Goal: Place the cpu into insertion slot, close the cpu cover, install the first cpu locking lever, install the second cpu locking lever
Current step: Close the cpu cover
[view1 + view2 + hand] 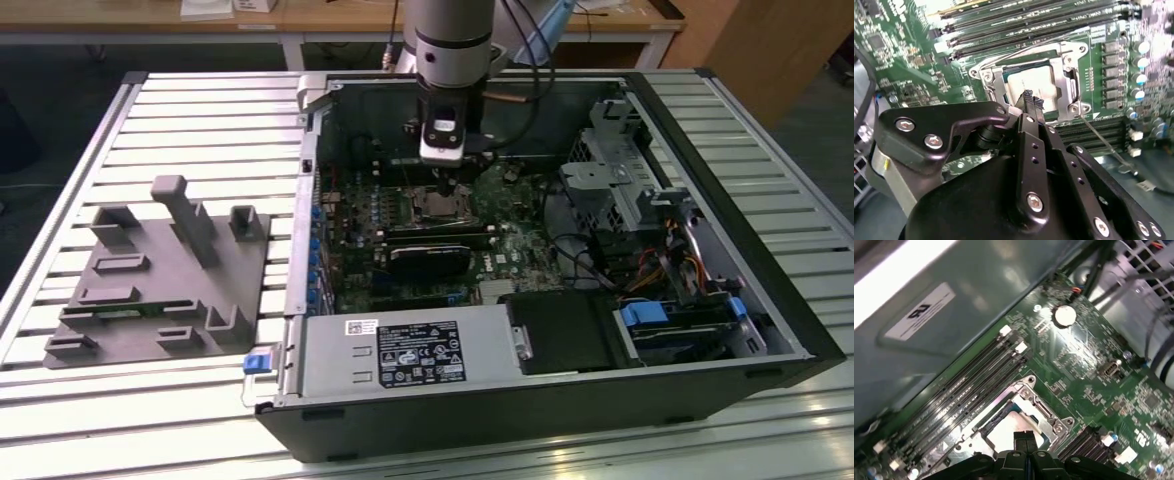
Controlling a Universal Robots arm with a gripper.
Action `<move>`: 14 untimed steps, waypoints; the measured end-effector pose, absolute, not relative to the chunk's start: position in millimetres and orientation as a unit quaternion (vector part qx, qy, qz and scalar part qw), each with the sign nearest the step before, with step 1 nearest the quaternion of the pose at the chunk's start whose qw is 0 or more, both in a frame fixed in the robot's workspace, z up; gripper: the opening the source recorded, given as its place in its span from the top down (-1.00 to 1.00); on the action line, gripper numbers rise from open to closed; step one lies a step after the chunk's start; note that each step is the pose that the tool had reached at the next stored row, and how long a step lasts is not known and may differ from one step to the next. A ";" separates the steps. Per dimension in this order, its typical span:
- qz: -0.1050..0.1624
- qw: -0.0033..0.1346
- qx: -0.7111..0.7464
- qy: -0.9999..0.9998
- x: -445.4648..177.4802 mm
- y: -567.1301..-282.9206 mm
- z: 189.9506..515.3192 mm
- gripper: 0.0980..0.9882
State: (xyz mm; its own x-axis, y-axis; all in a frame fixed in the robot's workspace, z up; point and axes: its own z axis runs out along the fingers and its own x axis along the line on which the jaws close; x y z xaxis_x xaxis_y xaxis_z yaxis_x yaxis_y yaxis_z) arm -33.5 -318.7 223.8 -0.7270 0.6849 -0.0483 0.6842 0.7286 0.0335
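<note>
The cpu (pixel 1017 86) shows its silvery top inside the insertion slot (pixel 988 75) on the green board, seen in both wrist views. The cpu cover (pixel 1065 80), a metal frame with a square window, appears to lie flat around the chip. My gripper (pixel 1032 100) hangs just above the chip with its fingertips shut together and nothing between them; the same fingertips (pixel 1025 436) reach the chip's edge (pixel 1004 434). One thin wire lever (pixel 1019 51) runs along the side by the memory slots. Another lever (pixel 1104 142) sticks out past the socket's corner. In the exterior view the gripper (pixel 446 186) reaches down to the socket (pixel 437 206).
Long black memory slots (pixel 1034 22) flank the socket on two sides. A black card (pixel 430 256), a power supply (pixel 400 352) and a drive cage (pixel 617 180) crowd the open case. A grey fixture (pixel 160 270) lies on the slatted table at the exterior view's left.
</note>
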 end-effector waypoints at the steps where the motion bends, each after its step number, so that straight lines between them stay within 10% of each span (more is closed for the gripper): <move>1: 0.006 0.029 0.360 0.932 -33.5 -318.7 223.7 0.98; 14: 0.002 0.031 0.250 0.968 -33.5 -318.7 222.8 0.98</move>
